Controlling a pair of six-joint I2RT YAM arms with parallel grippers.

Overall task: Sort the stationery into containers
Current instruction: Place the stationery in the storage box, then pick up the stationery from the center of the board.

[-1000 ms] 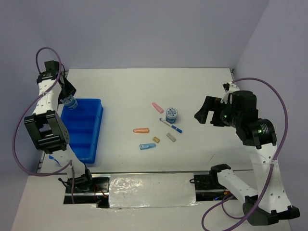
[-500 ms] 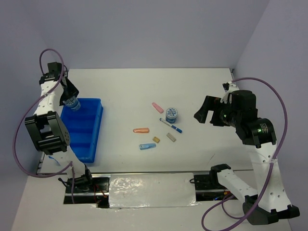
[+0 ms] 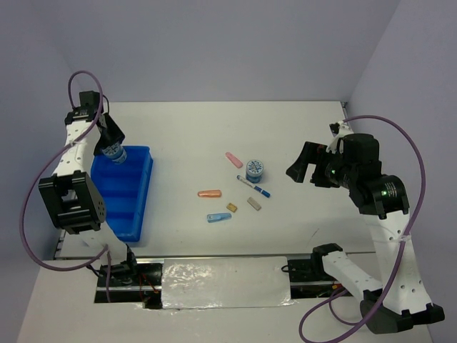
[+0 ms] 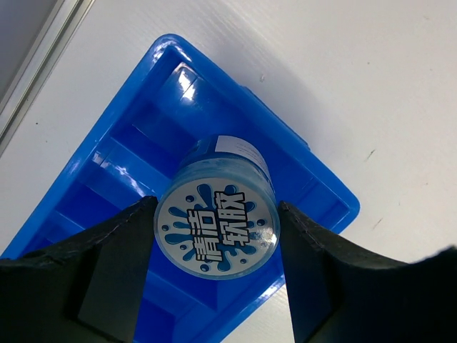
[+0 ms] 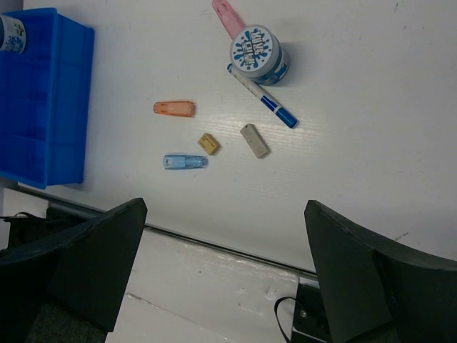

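Gripping one round blue-and-white tub by its sides, my left gripper has a black finger pressed on either flank, the printed lid facing my wrist camera. The tub hangs over the far end of the bright blue tray, above the end compartments; I cannot tell whether its base touches the tray floor. The tray lies along the left side of the table, its row of oblong compartments running from near to far.

My right gripper stands wide apart and holds nothing, poised in the air over the right part of the table. Below and ahead of it lies the loose stationery. The second tub stands upright, with the pink stick just beyond it and the white pen lying slantwise against its near side, blue cap pointing right. Nearer me sit the grey block and tan block, close together. The orange stick lies left of them, the light-blue stick nearest the table edge.
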